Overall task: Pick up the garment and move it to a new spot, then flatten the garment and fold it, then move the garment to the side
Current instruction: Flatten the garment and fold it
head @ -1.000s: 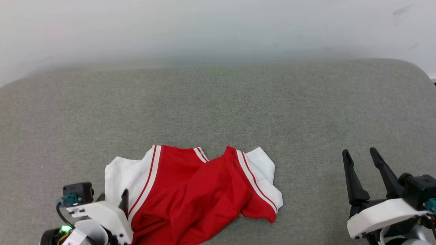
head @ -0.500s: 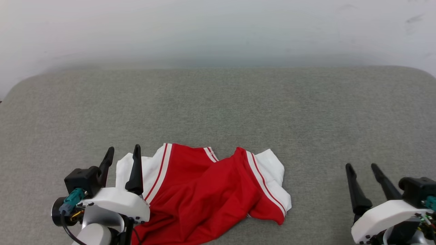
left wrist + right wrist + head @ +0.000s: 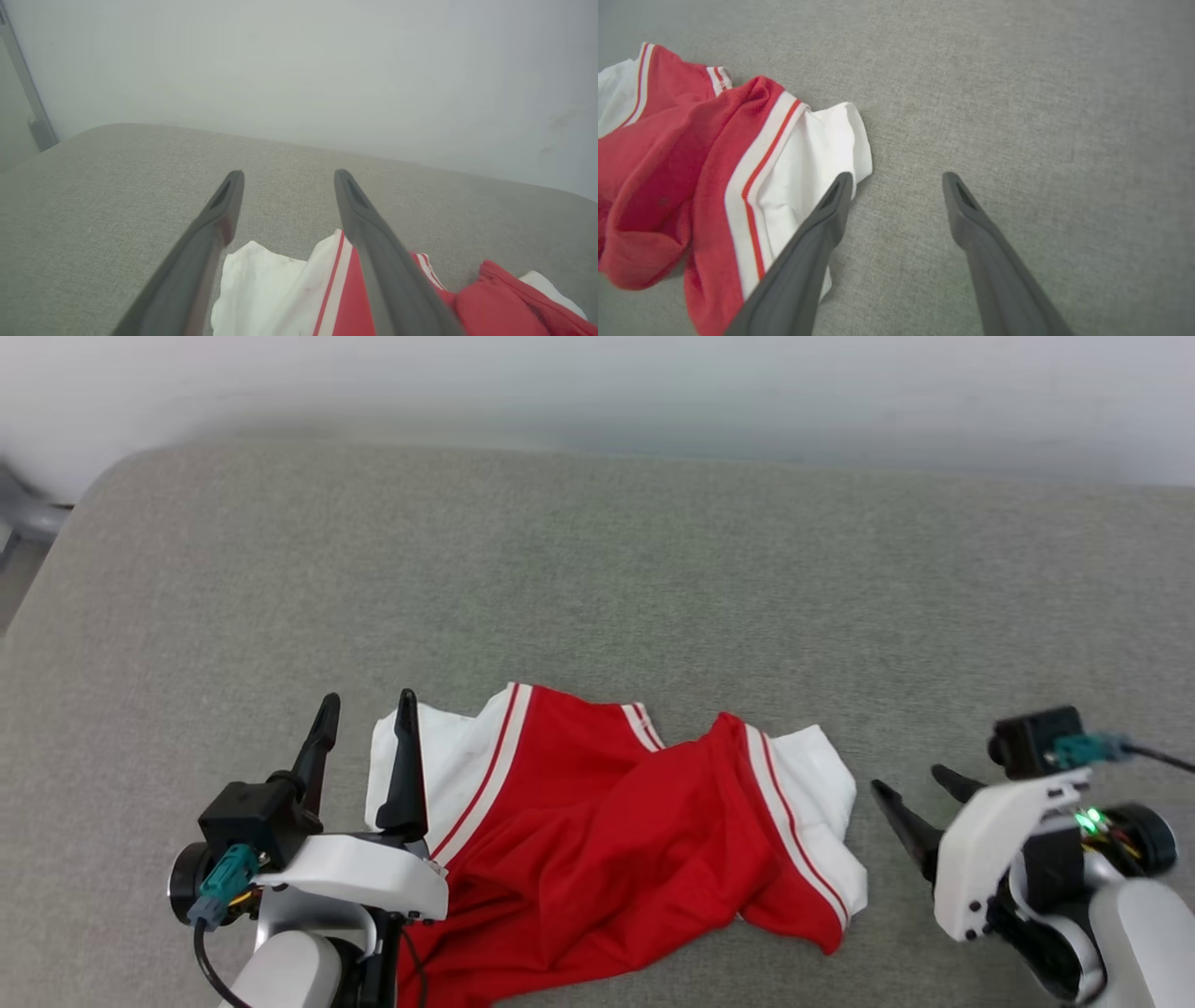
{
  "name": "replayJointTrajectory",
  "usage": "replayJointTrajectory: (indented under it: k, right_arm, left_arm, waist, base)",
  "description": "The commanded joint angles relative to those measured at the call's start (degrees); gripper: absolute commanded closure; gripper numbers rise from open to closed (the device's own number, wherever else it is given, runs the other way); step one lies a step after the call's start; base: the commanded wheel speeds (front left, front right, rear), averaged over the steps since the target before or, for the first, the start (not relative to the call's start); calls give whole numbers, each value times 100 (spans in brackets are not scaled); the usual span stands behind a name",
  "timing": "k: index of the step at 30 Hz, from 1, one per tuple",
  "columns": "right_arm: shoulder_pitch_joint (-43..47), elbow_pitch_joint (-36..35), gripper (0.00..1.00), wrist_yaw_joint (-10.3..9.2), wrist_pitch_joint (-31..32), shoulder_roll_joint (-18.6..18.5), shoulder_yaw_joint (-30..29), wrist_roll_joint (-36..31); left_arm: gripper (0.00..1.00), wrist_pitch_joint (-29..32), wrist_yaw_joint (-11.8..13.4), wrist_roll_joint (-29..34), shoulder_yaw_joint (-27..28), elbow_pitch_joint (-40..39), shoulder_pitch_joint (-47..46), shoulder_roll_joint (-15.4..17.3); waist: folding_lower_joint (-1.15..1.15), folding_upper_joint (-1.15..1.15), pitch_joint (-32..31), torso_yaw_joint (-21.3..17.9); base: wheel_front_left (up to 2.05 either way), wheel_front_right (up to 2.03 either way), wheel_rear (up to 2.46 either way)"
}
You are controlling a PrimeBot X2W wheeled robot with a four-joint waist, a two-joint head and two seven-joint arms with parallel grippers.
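Observation:
The garment [image 3: 597, 831], a red shirt with white sleeves and red-and-white striped trim, lies crumpled near the front of a grey padded surface [image 3: 597, 579]; its lettering is hidden. My left gripper [image 3: 367, 705] stands open over the shirt's left white sleeve [image 3: 261, 284], fingers pointing away, nothing between them. My right gripper [image 3: 910, 782] is open just right of the other white sleeve [image 3: 808, 158], its fingers pointing left toward it. In the right wrist view the left finger [image 3: 831, 210] overlaps the sleeve's edge; whether it touches I cannot tell.
The grey surface stretches wide beyond and beside the shirt. A pale wall [image 3: 597, 383] runs along its far edge. At the far left the surface's rounded corner [image 3: 103, 476] drops to the floor, where a grey metal leg [image 3: 23, 513] shows.
The head camera has shifted, so the whole picture moved. My left gripper rose off the shirt. My right gripper turned from pointing away to pointing left at the right sleeve.

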Motion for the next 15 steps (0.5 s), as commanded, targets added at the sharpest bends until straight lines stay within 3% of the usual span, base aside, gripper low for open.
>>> replayJointTrajectory:
  k: [1, 10, 15]
  right_arm:
    - [-196, 51, 0, -4, 101, -107, 159, 27]
    - [-1121, 648, 0, -4, 733, -600, 1238, 502]
    - [-1223, 1251, 0, -3, 1282, -661, 1784, 747]
  left_arm:
    - [0, -39, -14, 13, 12, 20, -88, -23]
    - [0, -92, -77, 30, -8, 135, -240, -222]
    - [0, -111, -121, 41, 26, 228, -294, -292]
  waist:
    - [0, 0, 105, 102]
    - [0, 0, 469, 351]
    - [0, 0, 557, 407]
  base:
    - [0, 0, 0]
    - [0, 0, 0]
    - [0, 0, 0]
